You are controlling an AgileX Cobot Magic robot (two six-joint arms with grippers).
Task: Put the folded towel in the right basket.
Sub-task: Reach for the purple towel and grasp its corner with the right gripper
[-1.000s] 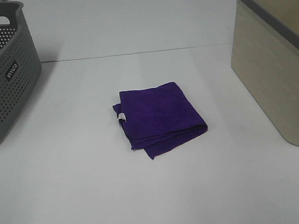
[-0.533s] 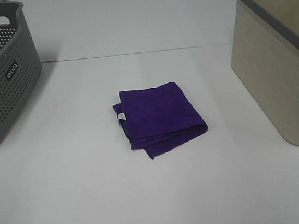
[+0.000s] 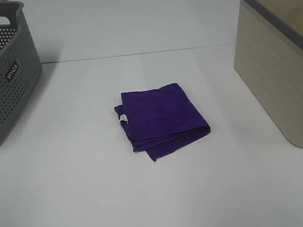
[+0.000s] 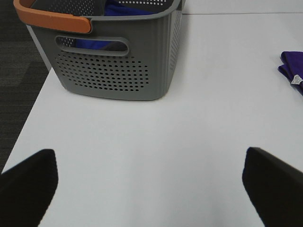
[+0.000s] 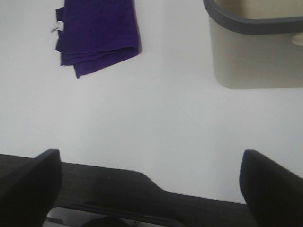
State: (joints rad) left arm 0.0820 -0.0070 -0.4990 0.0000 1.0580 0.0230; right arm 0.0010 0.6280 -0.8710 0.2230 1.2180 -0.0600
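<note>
A folded purple towel [image 3: 160, 119] with a small white label lies flat in the middle of the white table [image 3: 95, 193]. It also shows in the right wrist view [image 5: 97, 34], and its edge shows in the left wrist view [image 4: 292, 71]. The beige right basket [image 3: 282, 59] with a grey rim stands at the table's right side, also in the right wrist view [image 5: 255, 52]. My left gripper [image 4: 151, 187] and right gripper [image 5: 151, 182] are open and empty, each with its fingers spread wide, both far from the towel. Neither arm shows in the high view.
A grey perforated basket [image 3: 1, 68] stands at the table's left, holding blue and purple cloth; in the left wrist view [image 4: 113, 61] it has an orange handle. The table's near edge [image 5: 142, 182] and dark floor lie below the right gripper.
</note>
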